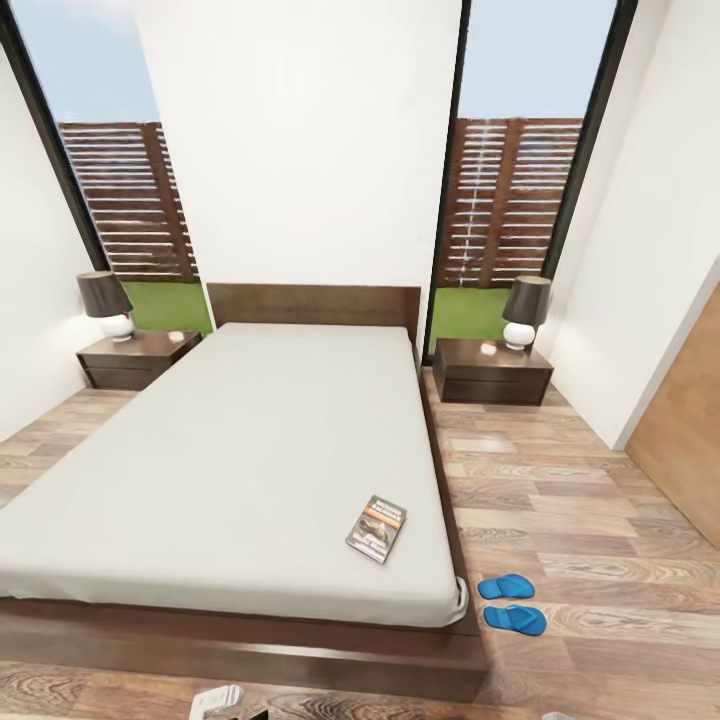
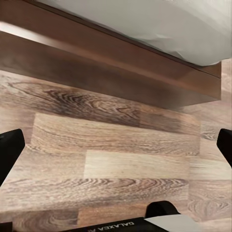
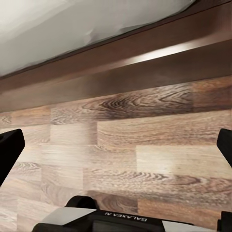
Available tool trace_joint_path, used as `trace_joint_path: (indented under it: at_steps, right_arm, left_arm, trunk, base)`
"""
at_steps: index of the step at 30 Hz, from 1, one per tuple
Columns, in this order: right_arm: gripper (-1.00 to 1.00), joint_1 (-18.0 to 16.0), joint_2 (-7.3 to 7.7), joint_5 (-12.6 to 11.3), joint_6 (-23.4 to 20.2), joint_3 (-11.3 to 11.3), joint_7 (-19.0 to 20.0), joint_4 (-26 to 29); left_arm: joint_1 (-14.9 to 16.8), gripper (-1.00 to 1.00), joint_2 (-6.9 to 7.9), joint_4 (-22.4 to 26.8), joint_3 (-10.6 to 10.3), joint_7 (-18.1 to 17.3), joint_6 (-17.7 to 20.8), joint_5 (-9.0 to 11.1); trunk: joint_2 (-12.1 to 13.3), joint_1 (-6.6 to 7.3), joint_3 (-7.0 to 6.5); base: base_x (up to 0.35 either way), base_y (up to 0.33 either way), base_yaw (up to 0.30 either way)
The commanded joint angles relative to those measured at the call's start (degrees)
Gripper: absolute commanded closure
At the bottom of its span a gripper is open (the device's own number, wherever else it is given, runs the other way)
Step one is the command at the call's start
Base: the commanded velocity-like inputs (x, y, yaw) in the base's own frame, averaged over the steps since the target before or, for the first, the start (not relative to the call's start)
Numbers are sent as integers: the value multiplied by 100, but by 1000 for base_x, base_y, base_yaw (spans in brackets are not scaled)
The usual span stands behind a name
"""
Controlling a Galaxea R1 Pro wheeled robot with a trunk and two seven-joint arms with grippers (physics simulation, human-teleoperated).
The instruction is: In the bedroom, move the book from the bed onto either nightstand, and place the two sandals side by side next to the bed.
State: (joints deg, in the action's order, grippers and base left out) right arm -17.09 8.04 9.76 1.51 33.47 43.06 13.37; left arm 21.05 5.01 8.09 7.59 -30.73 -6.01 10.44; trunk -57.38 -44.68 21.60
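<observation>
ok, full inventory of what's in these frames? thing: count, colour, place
Low platform bed: 1, dark-brown wood frame, light-grey mattress, centre of room, headboard at far wall.
Thin dark paperback book: 1, dark cover with orange band, on mattress near its front right corner.
Bright-blue flip-flop sandals: 2, on floor side by side, right of the bed's foot corner.
Dark reddish-brown wood nightstands: 2, one each side of headboard.
Table lamps: 2, dark shade, white base, one per nightstand.
Tall dark-framed windows: 2, slatted fence and grass outside.
Wood-plank floor: light brown.
Left fingers: black, open, over floor by bed frame.
Right fingers: black, open, over floor by bed frame.
</observation>
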Motion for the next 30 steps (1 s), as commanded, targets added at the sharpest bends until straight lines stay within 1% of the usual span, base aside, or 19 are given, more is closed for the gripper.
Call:
trace_joint_path:
  at_steps: [1, 30]
  right_arm:
    - [-100, -5, -1, 61, 16, 50, 26, -1]
    - [-100, -5, -1, 61, 16, 48, 26, -1]
  left_arm:
    - [5, -100, 0, -9, 23, -30, -6, 11]
    - [5, -100, 1, -9, 23, -30, -6, 11]
  trunk:
    - [37, 22, -12]
    - [1201, 659, -533]
  base:
    - [0, 0, 0]
    - [0, 0, 0]
